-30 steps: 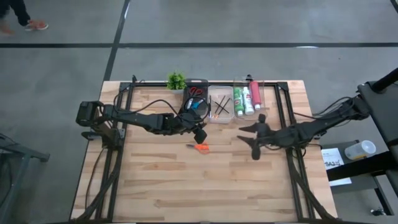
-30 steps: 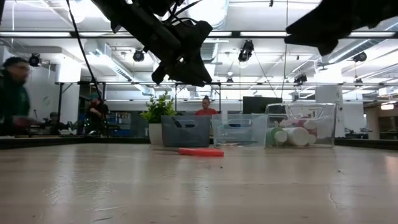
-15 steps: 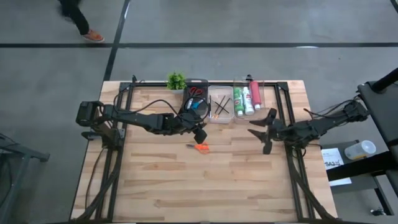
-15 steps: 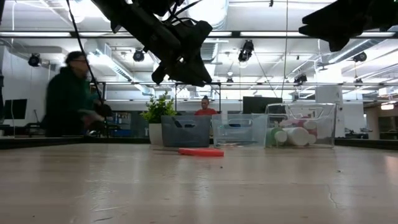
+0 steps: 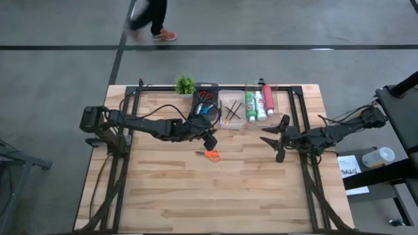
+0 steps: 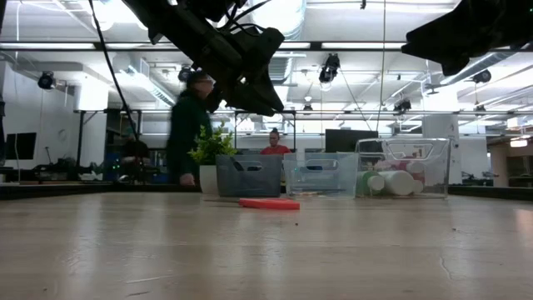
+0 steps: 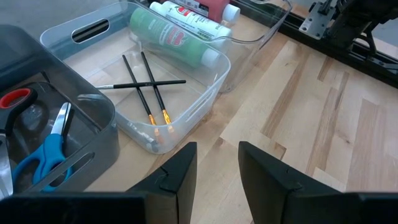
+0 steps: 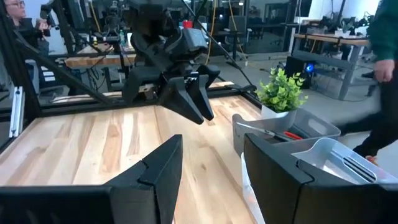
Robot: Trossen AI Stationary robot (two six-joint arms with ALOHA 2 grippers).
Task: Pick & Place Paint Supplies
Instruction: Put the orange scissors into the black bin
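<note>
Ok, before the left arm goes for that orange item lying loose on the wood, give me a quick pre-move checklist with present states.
1. Orange-handled item lies flat on the wooden table, apart from the bins: ok.
2. Left gripper empty, fingers apart, above the table near the bins: ok.
3. Left gripper over the item: not ok, it sits slightly toward the bins.
4. Right gripper empty, off to the side: ok.
5. Grey bin already holds scissors; room for more: cannot tell.
6. Person walking behind the table, away from the arms: ok.
</note>
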